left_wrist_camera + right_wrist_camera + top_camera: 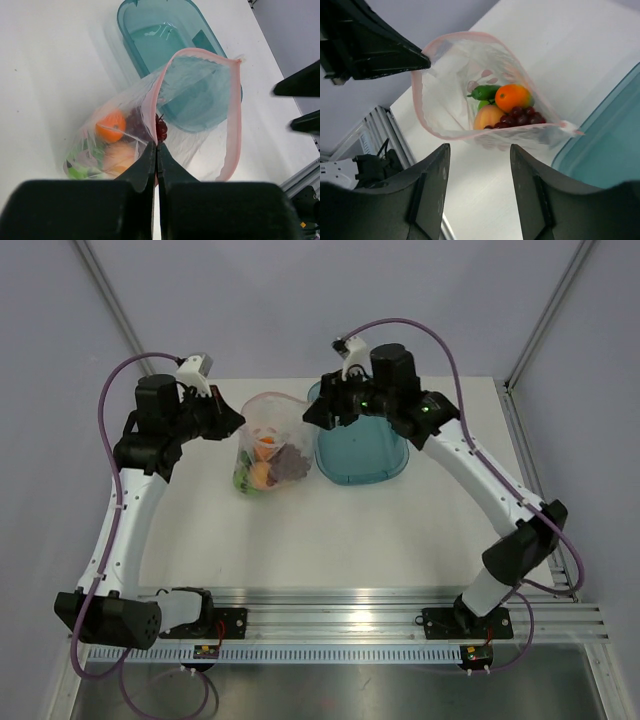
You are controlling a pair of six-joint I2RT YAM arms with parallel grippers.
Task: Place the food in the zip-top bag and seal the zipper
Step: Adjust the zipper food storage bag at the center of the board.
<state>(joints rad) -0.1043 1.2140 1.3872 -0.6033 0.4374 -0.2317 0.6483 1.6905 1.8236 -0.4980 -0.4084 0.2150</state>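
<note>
The zip-top bag [268, 440] stands on the table left of the teal tray, its mouth held open and up. My left gripper [156, 146] is shut on the pink zipper [237, 110] at the mouth's left edge. The food lies inside the bag: an orange mango [512, 97], a peach-pink fruit [489, 117], a grape bunch [520, 118] and a green piece [485, 91]. My right gripper [480, 150] hangs open just right of the bag's mouth [325, 415], with nothing between its fingers.
The teal tray [360, 445] sits directly right of the bag, partly under my right arm, and nothing shows inside it. The table's right edge and a metal rail [300, 185] lie beyond it.
</note>
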